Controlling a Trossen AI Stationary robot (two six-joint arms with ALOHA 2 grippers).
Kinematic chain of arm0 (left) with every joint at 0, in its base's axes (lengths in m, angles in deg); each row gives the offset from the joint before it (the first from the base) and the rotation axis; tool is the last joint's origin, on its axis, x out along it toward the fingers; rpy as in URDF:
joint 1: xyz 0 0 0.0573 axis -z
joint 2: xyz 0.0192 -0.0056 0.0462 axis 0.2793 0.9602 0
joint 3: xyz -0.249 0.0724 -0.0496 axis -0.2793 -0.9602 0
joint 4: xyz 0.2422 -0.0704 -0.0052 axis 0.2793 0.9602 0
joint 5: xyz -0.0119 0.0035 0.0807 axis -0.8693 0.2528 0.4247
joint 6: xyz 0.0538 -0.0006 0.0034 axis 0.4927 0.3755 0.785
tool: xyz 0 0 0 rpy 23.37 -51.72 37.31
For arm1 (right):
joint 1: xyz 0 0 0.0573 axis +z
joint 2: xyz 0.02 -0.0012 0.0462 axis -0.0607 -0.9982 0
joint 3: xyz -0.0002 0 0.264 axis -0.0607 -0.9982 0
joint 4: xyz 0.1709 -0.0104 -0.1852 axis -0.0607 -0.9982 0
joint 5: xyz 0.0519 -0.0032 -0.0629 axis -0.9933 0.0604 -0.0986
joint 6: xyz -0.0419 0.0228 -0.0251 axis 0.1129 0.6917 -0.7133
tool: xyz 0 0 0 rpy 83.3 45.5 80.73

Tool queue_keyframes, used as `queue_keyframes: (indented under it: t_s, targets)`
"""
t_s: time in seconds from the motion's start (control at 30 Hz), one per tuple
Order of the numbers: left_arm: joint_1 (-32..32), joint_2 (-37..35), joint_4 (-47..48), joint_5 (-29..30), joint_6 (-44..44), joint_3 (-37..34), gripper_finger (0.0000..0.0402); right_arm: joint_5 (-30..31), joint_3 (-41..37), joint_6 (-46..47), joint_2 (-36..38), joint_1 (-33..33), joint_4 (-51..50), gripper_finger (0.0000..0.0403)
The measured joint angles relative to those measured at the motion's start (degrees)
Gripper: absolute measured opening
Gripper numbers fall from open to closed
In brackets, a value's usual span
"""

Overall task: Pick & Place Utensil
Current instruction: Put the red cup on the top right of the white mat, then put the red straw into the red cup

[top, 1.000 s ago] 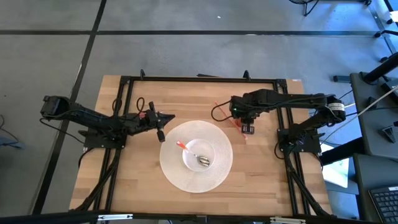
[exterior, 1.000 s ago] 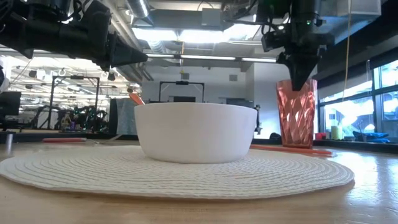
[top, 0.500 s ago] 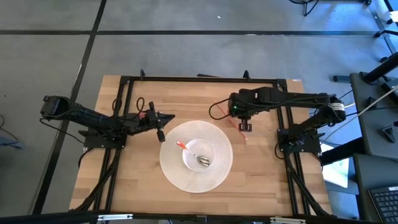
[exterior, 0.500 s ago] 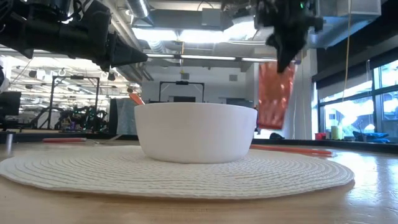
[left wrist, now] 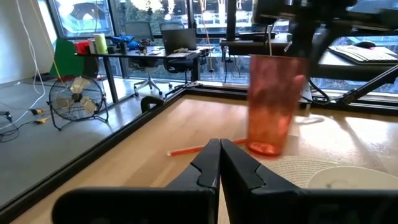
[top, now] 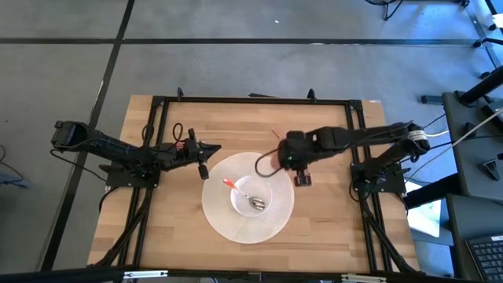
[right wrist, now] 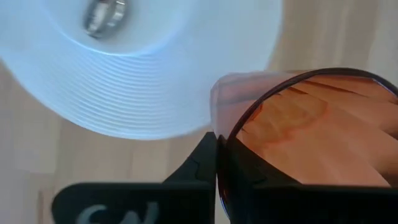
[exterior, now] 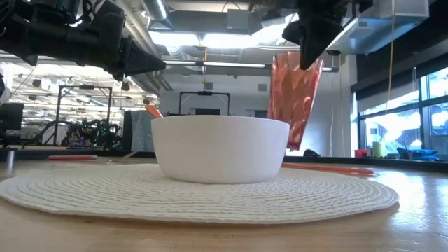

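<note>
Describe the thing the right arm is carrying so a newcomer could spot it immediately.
Start at the round woven placemat with the white bowl on it. At its right edge the right gripper holds a tall tumbler off the table: the only translucent red, faceted thing.

A translucent red faceted cup (exterior: 294,94), white bowl (exterior: 220,148), and cream ribbed placemat (exterior: 196,192).

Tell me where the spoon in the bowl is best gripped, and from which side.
Grip the spoon by its orange handle, which leans up against the white bowl's rim while the metal head lies low inside. Coming down from above on the left pincer's side looks best; the right pincer holds the red tumbler.
</note>
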Motion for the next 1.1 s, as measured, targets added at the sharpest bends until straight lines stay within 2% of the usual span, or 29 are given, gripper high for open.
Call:
queue_keyframes:
  t_s: [0.2,0.5,0.67,0.9,1.1]
  targets:
    - [0.01,0.01,-0.01,0.01,0.92,0.00,0.0002,-1.91,0.02,0.94,-3.38,3.53,0.93,0.0009]
    - [-0.01,0.01,0.00,-0.05,0.96,0.00,0.0005,-2.63,0.28,0.24,-7.31,3.97,1.05,0.0015]
    - [0.00,-0.01,0.00,-0.97,0.94,0.00,0.0001,-3.30,1.07,-0.51,-7.62,3.97,-0.03,0.0059]
    - [-0.01,0.01,0.02,-0.99,0.64,0.00,0.0006,-3.22,9.39,-0.32,-7.39,3.97,-5.37,0.0135]
    - [0.01,-0.01,0.08,-1.06,0.50,0.00,0.0007,-0.29,12.02,-1.81,-2.22,3.92,-6.28,0.0155]
